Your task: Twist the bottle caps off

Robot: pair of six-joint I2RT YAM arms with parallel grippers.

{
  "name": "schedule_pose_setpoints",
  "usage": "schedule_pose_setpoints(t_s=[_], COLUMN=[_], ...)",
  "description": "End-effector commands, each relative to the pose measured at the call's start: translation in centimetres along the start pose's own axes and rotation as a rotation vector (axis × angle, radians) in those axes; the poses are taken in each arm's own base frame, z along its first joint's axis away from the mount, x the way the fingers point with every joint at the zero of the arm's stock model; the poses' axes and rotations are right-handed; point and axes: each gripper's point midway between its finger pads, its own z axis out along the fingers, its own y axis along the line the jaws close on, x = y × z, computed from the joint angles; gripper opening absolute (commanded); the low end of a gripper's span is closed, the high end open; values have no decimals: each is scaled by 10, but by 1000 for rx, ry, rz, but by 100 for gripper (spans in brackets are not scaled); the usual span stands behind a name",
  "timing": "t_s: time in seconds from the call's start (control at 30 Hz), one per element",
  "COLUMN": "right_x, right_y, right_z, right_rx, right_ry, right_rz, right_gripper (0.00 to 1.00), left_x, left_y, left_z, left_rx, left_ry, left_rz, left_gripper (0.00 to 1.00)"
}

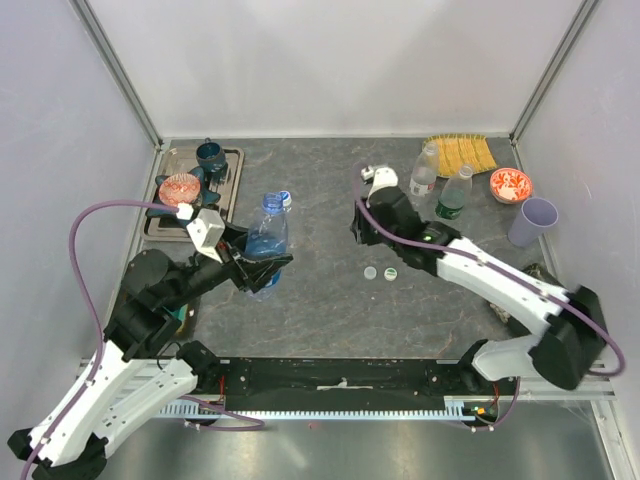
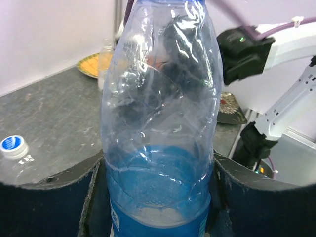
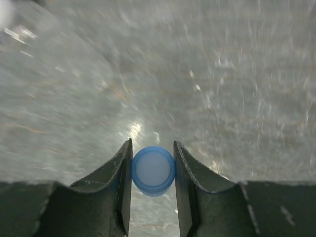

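Pinching a blue cap (image 3: 153,171) above the bench (image 3: 222,74), right jaws should drop it next — left jaws squeeze the blue-labelled bottle (image 2: 158,148).

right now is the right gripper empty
No, the right gripper is shut on a blue cap pinched between its fingers.

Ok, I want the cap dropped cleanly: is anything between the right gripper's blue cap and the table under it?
Nothing visible. The right gripper holds the blue cap over bare grey table; two loose caps lie nearer the arm bases.
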Motion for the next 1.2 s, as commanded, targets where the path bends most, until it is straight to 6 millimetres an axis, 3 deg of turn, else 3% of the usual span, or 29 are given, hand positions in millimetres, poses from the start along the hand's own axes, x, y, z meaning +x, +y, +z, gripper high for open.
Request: schedule_pose_setpoints(t_s=[0.0, 0.23, 0.37, 0.8, 0.83, 1.07, 1.17], right_x=[12, 76, 98, 152, 155, 181, 182], right_y=[-8, -22, -24, -40, -41, -48, -48], right_z=[28, 83, 103, 123, 124, 117, 113], right_rx=[68, 133, 143, 202, 204, 209, 204], right_ry=[12, 171, 218, 345, 356, 417, 418], right_rz=[15, -7, -14, -32, -32, -38, -28], right_gripper=[0, 0, 0, 0, 2, 42, 53], left_x=[2, 8, 12, 19, 20, 19, 19], left_y=[24, 25, 25, 25, 25, 25, 24], left_z=[-8, -17, -18, -16, -15, -15, -14], left_rx=[-135, -150, -146, -141, -140, -137, -134], left_ry=[7, 8, 14, 34, 37, 37, 40], left_rz=[56, 62, 59, 45, 43, 45, 42], left_gripper=[40, 41, 41, 42, 42, 43, 43])
